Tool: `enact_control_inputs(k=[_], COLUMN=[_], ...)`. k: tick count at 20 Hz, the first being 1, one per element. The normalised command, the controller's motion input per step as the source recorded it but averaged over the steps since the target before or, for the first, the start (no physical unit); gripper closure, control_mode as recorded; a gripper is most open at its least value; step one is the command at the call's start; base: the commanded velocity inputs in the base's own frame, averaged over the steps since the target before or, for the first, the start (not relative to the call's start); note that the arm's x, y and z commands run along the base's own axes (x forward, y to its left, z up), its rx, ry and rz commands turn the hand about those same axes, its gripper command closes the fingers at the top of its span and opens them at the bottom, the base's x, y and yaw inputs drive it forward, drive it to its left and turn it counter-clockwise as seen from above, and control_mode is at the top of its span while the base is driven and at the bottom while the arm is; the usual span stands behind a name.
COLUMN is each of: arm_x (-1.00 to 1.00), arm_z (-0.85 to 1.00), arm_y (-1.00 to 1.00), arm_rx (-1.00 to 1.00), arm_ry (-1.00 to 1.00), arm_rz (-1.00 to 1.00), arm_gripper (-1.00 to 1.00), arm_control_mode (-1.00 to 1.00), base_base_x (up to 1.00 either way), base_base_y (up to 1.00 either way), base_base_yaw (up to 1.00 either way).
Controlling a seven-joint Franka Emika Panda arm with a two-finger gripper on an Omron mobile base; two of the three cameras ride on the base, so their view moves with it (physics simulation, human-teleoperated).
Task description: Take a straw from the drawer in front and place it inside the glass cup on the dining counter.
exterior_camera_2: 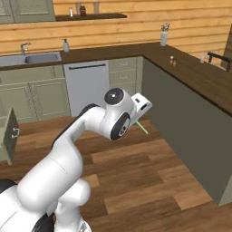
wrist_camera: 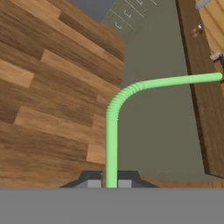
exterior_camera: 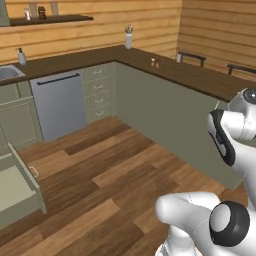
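The end effector point(wrist_camera: 109, 183) is clenched on the straw point(wrist_camera: 111, 131), its two dark tips pinching the lower end of the green stem. From there the straw rises, bends at its ribbed elbow and reaches sideways toward the dining counter point(wrist_camera: 205, 109). In the right base view a short green length of it pokes out beside the wrist, above the wooden floor point(exterior_camera_2: 136, 176) and just off the pale panel side of the counter. The glass cup point(exterior_camera_2: 202, 58) stands far along the dark tabletop, near the stools and well apart from the hand. The drawer point(exterior_camera: 17, 185) hangs open at the left.

The main risk is the long free end. It sticks out well past the grip, so a swing toward the counter could knock it against the panel or the tabletop edge and twist it between the tips or pull it loose. The cup is small and clear, so a skewed straw could miss the rim or tip the cup over.
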Motion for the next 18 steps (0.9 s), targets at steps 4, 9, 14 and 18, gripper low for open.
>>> enact_control_inputs(k=[4, 9, 14, 18], arm_x=[0.0, 0.0, 0.0, 0.0], arm_z=[0.0, 0.0, 0.0, 0.0], arm_y=[0.0, 0.0, 0.0, 0.0], arm_rx=[0.0, 0.0, 0.0, 0.0], arm_ry=[0.0, 0.0, 0.0, 0.0], arm_rz=[0.0, 0.0, 0.0, 0.0], arm_gripper=[1.0, 1.0, 1.0, 1.0], arm_control_mode=[1.0, 1.0, 1.0, 1.0], base_base_x=[0.12, 0.21, 0.25, 0.18], base_base_y=[-1.0, -1.0, -1.0, -1.0], base_base_yaw=[-0.01, 0.0, 0.0, 0.0])
